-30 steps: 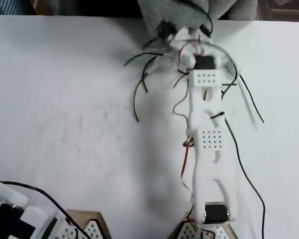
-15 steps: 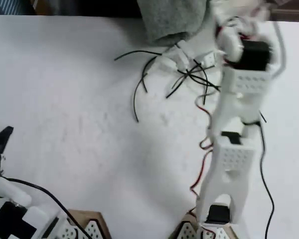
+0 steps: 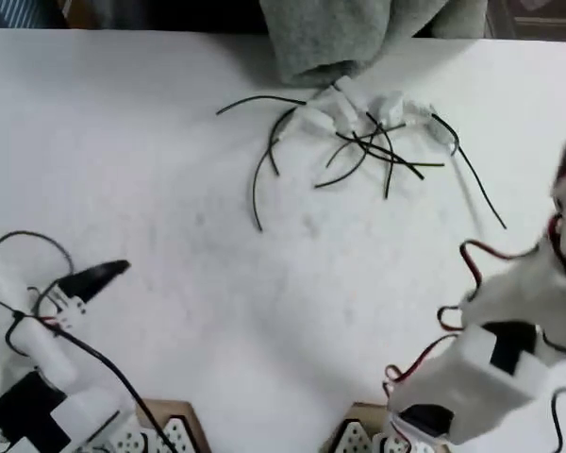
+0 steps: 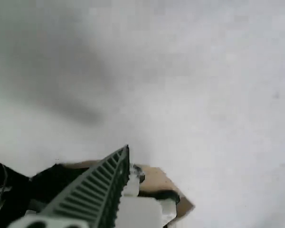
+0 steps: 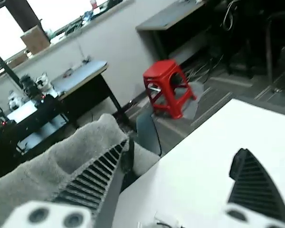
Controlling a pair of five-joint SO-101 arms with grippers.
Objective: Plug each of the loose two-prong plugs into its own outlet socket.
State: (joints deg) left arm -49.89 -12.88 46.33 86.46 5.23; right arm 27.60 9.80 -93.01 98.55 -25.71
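The loose plugs [image 3: 344, 111] lie in a heap at the far middle of the table [image 3: 170, 142], just on the near side of a grey cloth [image 3: 340, 38] that lies over the far edge. They are small white blocks lying close together; which are plugs and which are sockets cannot be told. Thin black leads [image 3: 363, 156] run out from them, crossing one another and curling toward the left and the near side. One lead trails off to the right. The left gripper [image 3: 92, 279] is at the near left of the table, well apart from the heap; whether it is clenched or released cannot be told. The right arm [image 3: 491, 363] is at the near right edge. The right gripper [image 5: 183, 148] is released, its jaws spread wide with nothing between them, facing the cloth and a red stool [image 5: 168, 88] on the floor beyond.
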